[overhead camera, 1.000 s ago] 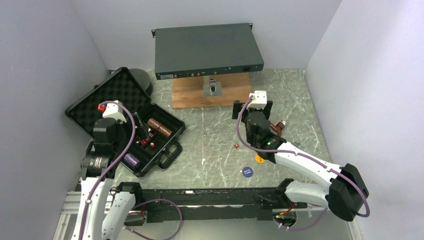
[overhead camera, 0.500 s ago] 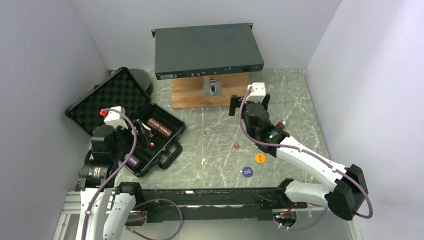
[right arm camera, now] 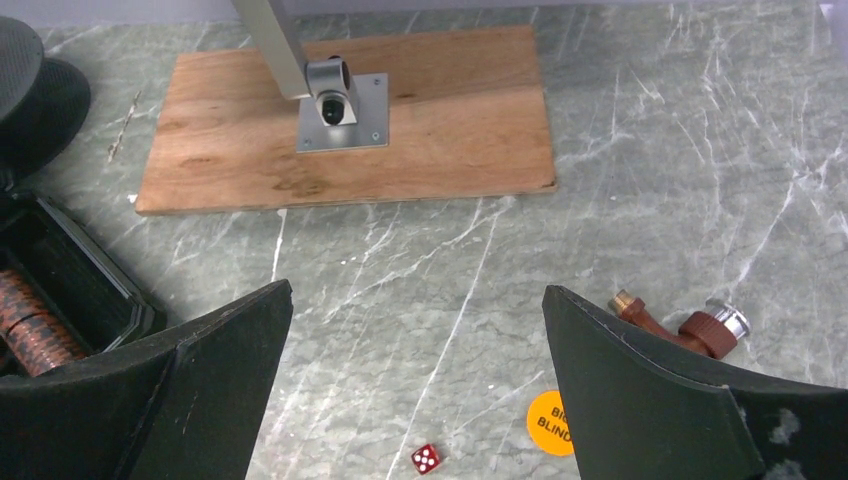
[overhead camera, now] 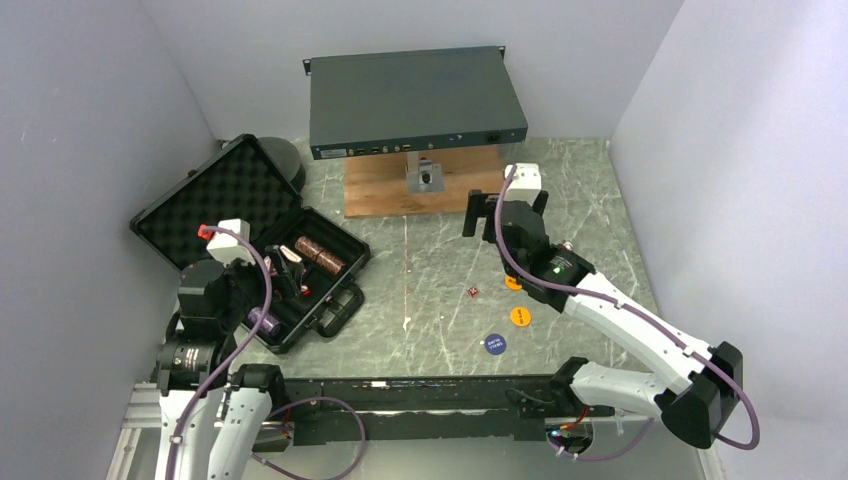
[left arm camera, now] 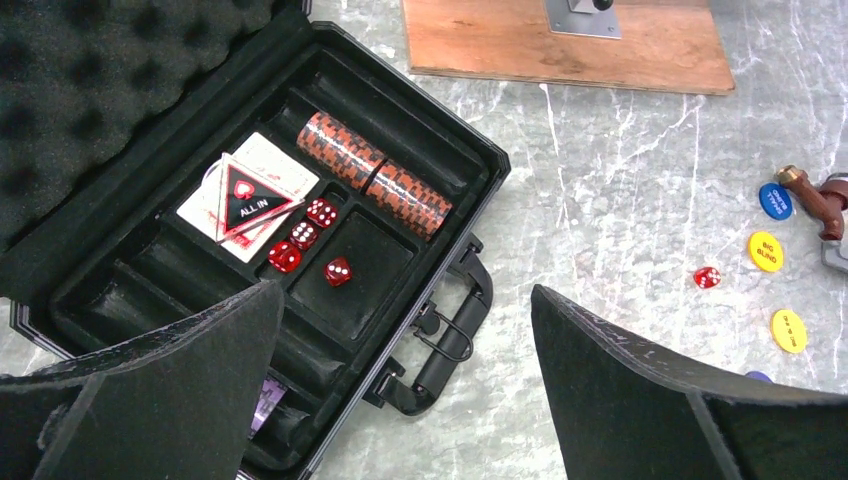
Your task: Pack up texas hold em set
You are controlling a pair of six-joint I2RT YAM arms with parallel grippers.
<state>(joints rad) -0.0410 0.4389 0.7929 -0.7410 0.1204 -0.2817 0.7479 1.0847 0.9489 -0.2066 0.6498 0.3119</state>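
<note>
Black foam-lined briefcase [left arm camera: 425,105] holds brown chip rolls [left arm camera: 375,175] and small red dice [left arm camera: 321,212]; one loose red die [left arm camera: 706,277] and orange and blue round discs [left arm camera: 765,250] lie unpacked mid-bench; left tool [left arm camera: 405,290] and right tool [right arm camera: 417,290] gape wide, empty.

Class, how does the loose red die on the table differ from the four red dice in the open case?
Place: the loose die lies on the marble table, outside; the four dice lie in the case. Grouping: the loose die is alone; three of the four dice form a row. Shared: red with white pips.
</note>
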